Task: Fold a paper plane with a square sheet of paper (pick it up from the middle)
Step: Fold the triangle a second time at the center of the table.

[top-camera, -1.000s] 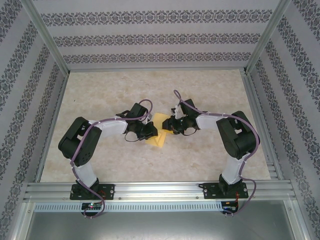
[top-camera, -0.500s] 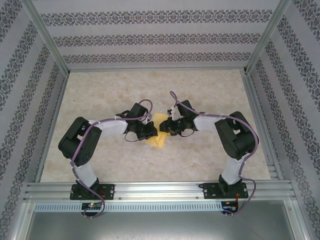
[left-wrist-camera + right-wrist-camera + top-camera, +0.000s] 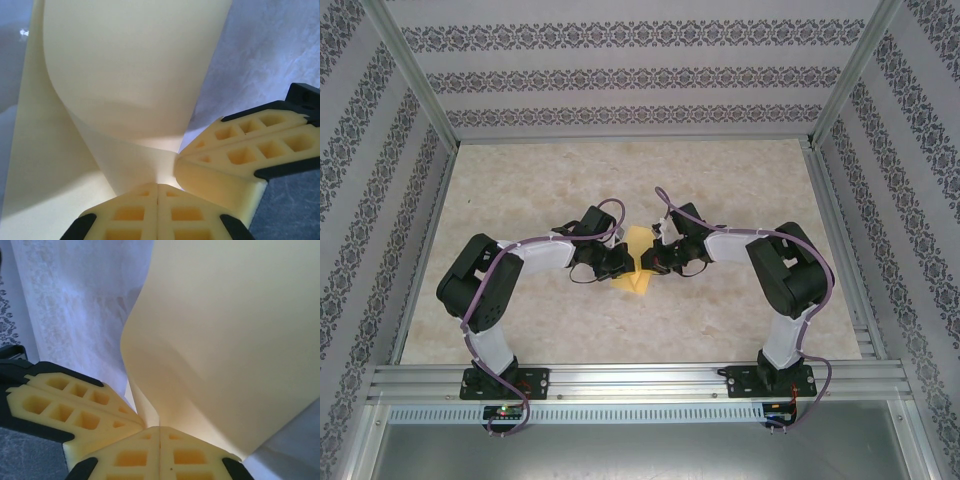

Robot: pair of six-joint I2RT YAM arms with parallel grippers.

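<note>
The square sheet of paper [image 3: 636, 266] is yellow and lies at the table's middle, pinched up into a narrow fold between both grippers. My left gripper [image 3: 624, 262] meets it from the left and my right gripper [image 3: 649, 258] from the right, their tips almost touching. In the left wrist view the sheet [image 3: 125, 75] curls up from my shut left gripper [image 3: 158, 186], with the right gripper's fingers [image 3: 240, 155] pressed close beside it. In the right wrist view the sheet [image 3: 225, 330] rises from my shut right gripper [image 3: 160, 429], next to the left gripper's fingers [image 3: 70, 400].
The marble-patterned table [image 3: 620, 180] is ringed by an aluminium frame [image 3: 620, 378] and patterned walls. Both arms bend inward toward the centre.
My right gripper has slid left to meet the left one and has shut. The sheet has stayed bunched in a narrow raised fold.
</note>
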